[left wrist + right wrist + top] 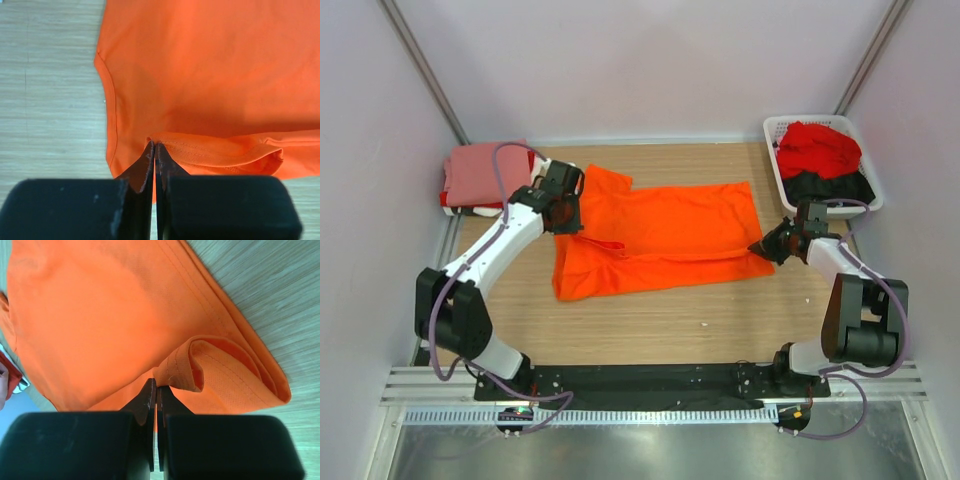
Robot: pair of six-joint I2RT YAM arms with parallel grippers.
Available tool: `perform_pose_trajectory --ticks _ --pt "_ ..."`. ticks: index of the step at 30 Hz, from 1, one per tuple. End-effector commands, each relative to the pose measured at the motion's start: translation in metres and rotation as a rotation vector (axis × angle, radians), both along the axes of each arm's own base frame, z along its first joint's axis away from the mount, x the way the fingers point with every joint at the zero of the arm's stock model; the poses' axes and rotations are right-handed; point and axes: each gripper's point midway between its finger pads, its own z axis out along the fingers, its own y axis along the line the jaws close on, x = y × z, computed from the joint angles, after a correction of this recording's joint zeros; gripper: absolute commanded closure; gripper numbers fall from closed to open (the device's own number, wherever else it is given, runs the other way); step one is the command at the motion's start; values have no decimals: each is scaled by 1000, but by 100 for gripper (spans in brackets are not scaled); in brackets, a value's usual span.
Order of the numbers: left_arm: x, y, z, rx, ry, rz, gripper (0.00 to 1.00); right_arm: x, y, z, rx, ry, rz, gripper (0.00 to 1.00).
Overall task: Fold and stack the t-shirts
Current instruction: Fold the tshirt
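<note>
The bright orange t-shirt [660, 240] lies spread across the middle of the table, partly folded lengthwise. My left gripper [565, 222] is shut on its left edge; in the left wrist view the closed jaws pinch a stitched hem of the orange t-shirt [210, 75]. My right gripper [762, 247] is shut on its right edge; in the right wrist view a curled hem of the orange t-shirt [110, 315] sits at the fingertips. A folded salmon-pink t-shirt [480, 172] tops a stack at the back left. Red [818, 148] and black [828, 186] t-shirts lie in the basket.
The white slatted plastic basket [776, 170] stands at the back right corner. White and red cloth edges show under the pink shirt. Walls close in on three sides. Bare wooden table [670, 320] shows in front of the orange shirt.
</note>
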Motion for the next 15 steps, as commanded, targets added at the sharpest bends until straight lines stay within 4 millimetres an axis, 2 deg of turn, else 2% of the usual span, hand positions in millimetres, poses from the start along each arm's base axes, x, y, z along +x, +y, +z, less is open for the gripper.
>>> perform_pose_trajectory --ticks 1,7,8,12,15 --pt "25 -6 8 8 -24 -32 100 27 -7 16 -31 -78 -21 99" --pt "42 -7 -8 56 44 -52 100 34 -9 13 -34 -73 -32 99" --pt "44 -7 -18 72 70 -52 100 36 -10 9 -35 -65 -35 99" --pt "59 -7 -26 88 89 -60 100 40 -11 1 -27 -47 -40 98" --pt "75 -4 -34 133 111 -75 100 45 -11 -5 -24 -37 -43 93"
